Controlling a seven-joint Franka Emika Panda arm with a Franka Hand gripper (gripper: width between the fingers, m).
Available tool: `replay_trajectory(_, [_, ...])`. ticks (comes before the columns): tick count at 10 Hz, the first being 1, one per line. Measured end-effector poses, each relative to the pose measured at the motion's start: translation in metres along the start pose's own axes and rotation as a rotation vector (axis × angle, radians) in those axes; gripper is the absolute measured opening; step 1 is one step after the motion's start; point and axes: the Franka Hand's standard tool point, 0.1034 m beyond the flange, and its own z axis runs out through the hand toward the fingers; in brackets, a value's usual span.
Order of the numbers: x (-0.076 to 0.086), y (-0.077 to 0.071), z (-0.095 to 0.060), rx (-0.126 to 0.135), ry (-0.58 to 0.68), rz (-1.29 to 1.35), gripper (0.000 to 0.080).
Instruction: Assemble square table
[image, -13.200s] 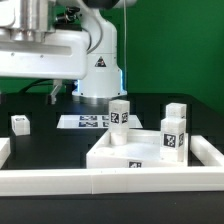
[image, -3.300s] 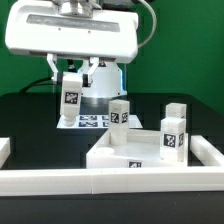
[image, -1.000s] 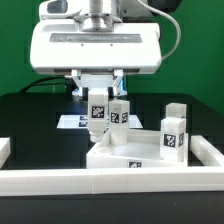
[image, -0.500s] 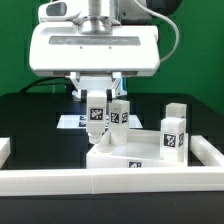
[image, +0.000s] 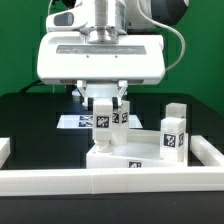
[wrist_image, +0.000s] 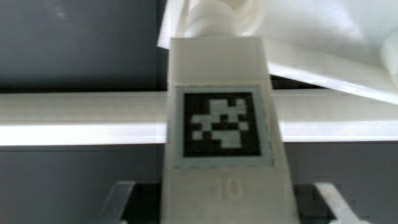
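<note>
The square table's white slab (image: 140, 152) lies flat inside the border wall. Three white tagged legs stand upright on it: one at the back (image: 122, 113), partly behind my gripper, and two at the exterior view's right (image: 177, 110) (image: 172, 137). My gripper (image: 104, 103) hangs over the slab's near corner at the exterior view's left, shut on a fourth leg (image: 104, 118) held upright, its lower end close above the slab. In the wrist view this leg (wrist_image: 222, 120) fills the middle, tag facing the camera, and the fingers (wrist_image: 128, 200) press its two sides.
A long low white border wall (image: 60, 182) runs along the front and up both sides. The marker board (image: 78, 122) lies on the black table behind the slab. The arm's white body fills the upper middle of the exterior view.
The gripper with the leg has shifted far toward the exterior view's right, now over the slab's corner. The gripper has closed on the leg.
</note>
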Motion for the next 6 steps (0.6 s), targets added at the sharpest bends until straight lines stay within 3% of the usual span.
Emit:
replay_trajectory(2, [0.0009, 0.0003, -0.0012, -0.014, 0.022, 0.004, 0.0292])
replay_trajectory(6, [-0.0011, -0.0007, 0.0004, -0.013, 0.018, 0.007, 0.0292])
